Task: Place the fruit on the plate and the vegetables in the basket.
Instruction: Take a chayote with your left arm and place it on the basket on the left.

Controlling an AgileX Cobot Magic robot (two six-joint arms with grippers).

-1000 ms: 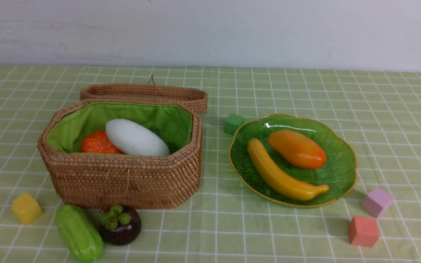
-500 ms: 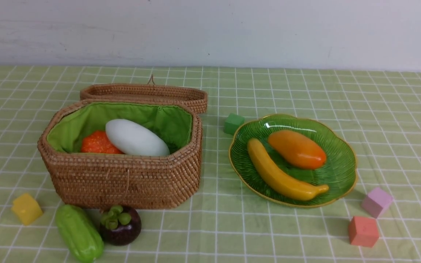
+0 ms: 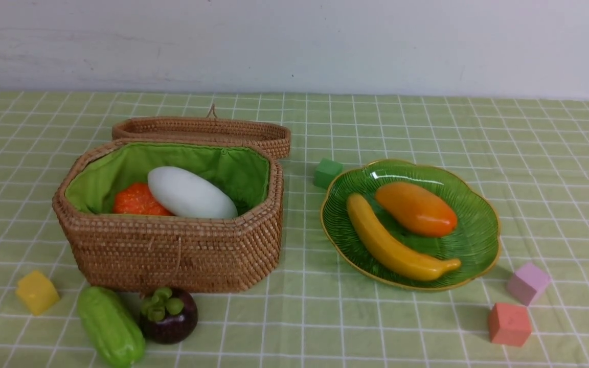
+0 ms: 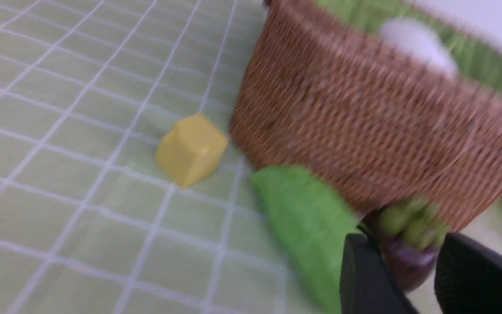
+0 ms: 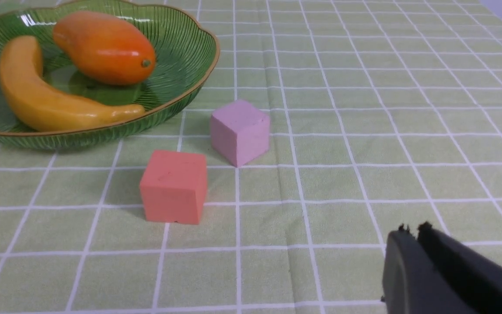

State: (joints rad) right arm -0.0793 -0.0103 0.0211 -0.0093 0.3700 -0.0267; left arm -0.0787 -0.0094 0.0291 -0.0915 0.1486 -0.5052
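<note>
Four of the six pieces look placed: the smooth, curved yellow banana [image 3: 397, 245] and the glossy orange mango [image 3: 416, 208] lie side by side in the ribbed, gold-rimmed green glass plate [image 3: 478, 240], while the bumpy orange pumpkin [image 3: 136, 200] and the smooth white oblong vegetable [image 3: 189, 193] sit in the cloth-lined woven rattan basket [image 3: 172, 250]. What remains, by my reading, is the glossy green cucumber [image 3: 110, 325] and the round dark purple mangosteen [image 3: 169, 314] with its green cap, side by side on the checked tablecloth [image 3: 427, 128] just in front of the basket. The left gripper [image 4: 403, 244] is near them, fingers apart and empty, while the right gripper [image 5: 412, 231] has its fingers nearly together on nothing
</note>
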